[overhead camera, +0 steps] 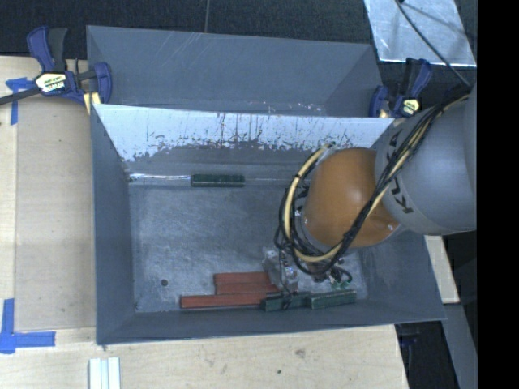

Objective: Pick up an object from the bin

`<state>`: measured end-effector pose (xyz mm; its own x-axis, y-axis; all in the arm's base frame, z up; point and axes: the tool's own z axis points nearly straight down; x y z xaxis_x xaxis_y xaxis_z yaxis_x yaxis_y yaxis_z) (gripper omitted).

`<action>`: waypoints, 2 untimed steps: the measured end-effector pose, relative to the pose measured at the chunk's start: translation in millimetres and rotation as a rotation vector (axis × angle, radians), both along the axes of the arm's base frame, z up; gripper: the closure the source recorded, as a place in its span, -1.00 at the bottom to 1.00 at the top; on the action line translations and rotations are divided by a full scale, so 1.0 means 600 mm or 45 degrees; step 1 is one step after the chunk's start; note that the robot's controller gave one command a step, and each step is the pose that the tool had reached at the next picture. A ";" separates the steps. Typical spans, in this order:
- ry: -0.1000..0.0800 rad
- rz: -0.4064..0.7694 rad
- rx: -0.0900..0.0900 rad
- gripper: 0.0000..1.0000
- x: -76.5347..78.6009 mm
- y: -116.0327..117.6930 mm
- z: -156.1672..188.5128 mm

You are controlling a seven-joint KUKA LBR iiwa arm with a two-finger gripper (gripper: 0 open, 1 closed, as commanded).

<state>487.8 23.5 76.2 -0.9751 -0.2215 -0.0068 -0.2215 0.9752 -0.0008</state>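
Grey bin (113, 217). Arm (438, 177) comes in from the right and bends steeply downward, orange wrist cover (345, 197) uppermost. Gripper (284, 272) is low near the front wall; its opening cannot be told. It sits by the right end of the red-brown blocks (239, 283), beside the dark green bars (312, 301).

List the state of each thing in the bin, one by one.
green bar: flat, alone at the floor's back edge.
short brown block: flat, beside the long one.
long brown block: flat along the front wall.
green strips: flat by the front wall, beneath the arm.
arm: reaches down at the front right.
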 end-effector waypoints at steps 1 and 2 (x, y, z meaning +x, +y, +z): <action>0.001 0.007 0.000 1.00 0.053 0.040 0.164; 0.004 0.007 0.000 -1.00 0.052 0.039 0.162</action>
